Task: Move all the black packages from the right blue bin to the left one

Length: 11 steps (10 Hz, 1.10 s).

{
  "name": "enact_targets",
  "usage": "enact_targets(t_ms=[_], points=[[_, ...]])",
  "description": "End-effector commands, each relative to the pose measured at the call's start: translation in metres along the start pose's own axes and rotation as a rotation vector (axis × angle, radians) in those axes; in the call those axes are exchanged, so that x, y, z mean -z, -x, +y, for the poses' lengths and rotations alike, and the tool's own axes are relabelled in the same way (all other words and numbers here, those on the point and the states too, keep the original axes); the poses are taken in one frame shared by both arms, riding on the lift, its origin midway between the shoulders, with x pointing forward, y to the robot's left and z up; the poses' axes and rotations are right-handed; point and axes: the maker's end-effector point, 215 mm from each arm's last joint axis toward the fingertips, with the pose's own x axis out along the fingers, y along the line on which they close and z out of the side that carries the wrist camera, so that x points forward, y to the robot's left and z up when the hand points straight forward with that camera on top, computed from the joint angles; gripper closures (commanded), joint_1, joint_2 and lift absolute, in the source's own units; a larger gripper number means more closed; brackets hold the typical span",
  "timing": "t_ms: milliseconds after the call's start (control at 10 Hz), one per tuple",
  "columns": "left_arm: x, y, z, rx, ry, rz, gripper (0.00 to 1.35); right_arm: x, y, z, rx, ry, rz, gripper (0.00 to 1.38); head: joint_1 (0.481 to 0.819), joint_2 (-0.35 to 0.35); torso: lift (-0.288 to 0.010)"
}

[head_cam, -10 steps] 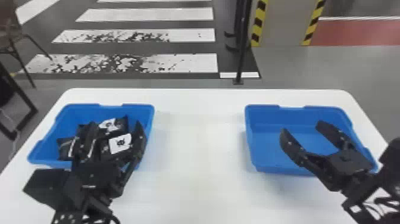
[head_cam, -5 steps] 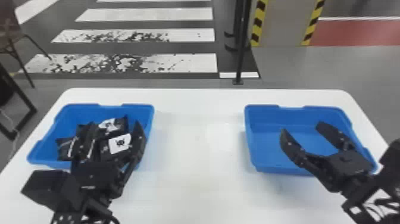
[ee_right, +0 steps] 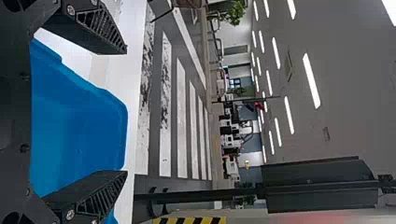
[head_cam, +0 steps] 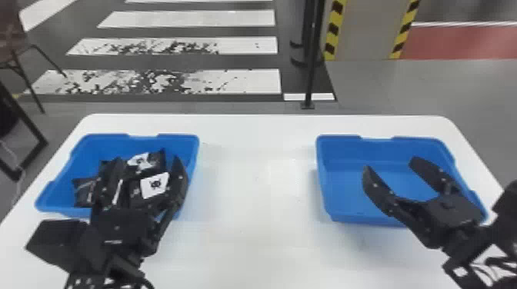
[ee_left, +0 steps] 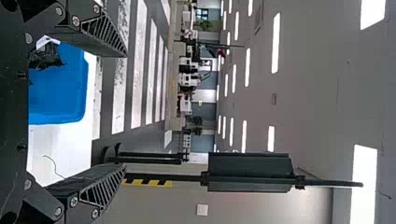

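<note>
My left gripper (head_cam: 148, 163) stands open over the left blue bin (head_cam: 57, 198), in front of several black packages (head_cam: 154, 185) lying together inside it, some with white labels. In the left wrist view, the left gripper (ee_left: 125, 112) has nothing between its fingers, with the left bin (ee_left: 58, 93) and part of a black package (ee_left: 46, 57) beyond. My right gripper (head_cam: 388, 163) is open and empty over the right blue bin (head_cam: 346, 151), whose visible floor is bare. The right wrist view has the right gripper (ee_right: 126, 112) spread wide with that bin (ee_right: 77, 126) behind it.
Both bins stand on a white table (head_cam: 255, 180), with a wide stretch of tabletop between them. A black pole (head_cam: 312, 65) rises from the floor behind the table's far edge. A chair (head_cam: 15, 42) stands at the far left.
</note>
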Motion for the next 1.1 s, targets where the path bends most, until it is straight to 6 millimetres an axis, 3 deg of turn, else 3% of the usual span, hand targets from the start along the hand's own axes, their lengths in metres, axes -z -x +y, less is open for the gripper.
enact_targets(t_ms=[0,1000], points=[[0.0002,0.0008,0.0005,-0.001,0.000,0.000,0.23,-0.0006,0.0000,0.0002,0.000,0.001,-0.001,0.11,0.695,0.037,-0.182],[0.0003,0.0002,-0.0024,0.005,0.005,0.001,0.23,-0.0043,0.0021,-0.0012,0.008,-0.002,-0.023,0.12,0.695,0.033,-0.182]])
